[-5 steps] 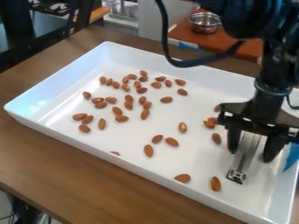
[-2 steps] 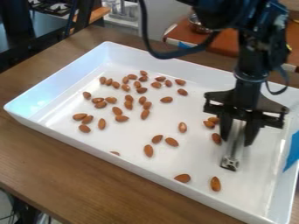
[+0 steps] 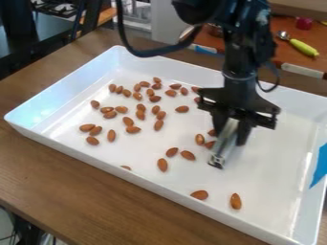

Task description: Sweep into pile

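"Where are the almonds point(image 3: 158, 125)?"
"Mostly toward the left edge of the tray point(image 3: 70, 81); the end effector point(image 3: 230, 136) grips a metal tool point(image 3: 220, 151)."
"What might fail?"
"Being narrow, it may let some slip past"

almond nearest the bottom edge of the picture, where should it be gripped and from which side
Probably across its middle, from above: the almond points up the picture, so its left and right flanks give the narrow span. The tray's near wall rises close below it.
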Robot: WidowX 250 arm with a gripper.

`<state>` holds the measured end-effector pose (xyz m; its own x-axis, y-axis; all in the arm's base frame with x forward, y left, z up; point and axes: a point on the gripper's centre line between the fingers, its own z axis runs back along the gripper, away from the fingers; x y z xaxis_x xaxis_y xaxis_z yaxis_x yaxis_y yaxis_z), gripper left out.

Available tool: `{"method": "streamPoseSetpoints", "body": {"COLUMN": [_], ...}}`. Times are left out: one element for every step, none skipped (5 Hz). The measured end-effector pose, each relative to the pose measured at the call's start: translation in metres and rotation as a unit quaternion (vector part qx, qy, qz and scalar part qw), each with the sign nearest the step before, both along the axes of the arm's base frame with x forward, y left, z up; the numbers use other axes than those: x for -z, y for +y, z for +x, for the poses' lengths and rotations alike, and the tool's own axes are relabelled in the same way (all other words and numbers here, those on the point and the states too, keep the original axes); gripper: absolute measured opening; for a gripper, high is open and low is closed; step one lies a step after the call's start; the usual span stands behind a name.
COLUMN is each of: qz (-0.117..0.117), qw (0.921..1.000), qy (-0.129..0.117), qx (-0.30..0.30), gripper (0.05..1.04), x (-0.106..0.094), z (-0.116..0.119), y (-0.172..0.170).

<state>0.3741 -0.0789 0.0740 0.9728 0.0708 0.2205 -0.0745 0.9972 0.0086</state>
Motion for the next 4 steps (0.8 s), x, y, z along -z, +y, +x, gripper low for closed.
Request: {"method": "streamPoseSetpoints", "body": {"qz": [0.014, 0.029, 0.057, 0.068], "qw": [0.9998, 0.9996, 0.9984, 0.9974], "qy": [0.007, 0.003, 0.008, 0.024], "qx": [0.009, 0.004, 0.001, 0.002], "gripper": [0.384, 0.384, 0.384, 0.384], "x": [0.003, 0.004, 0.004, 0.003], "z": [0.009, 0.019, 0.025, 0.025], "y": [0.025, 0.045, 0.075, 0.093]}}
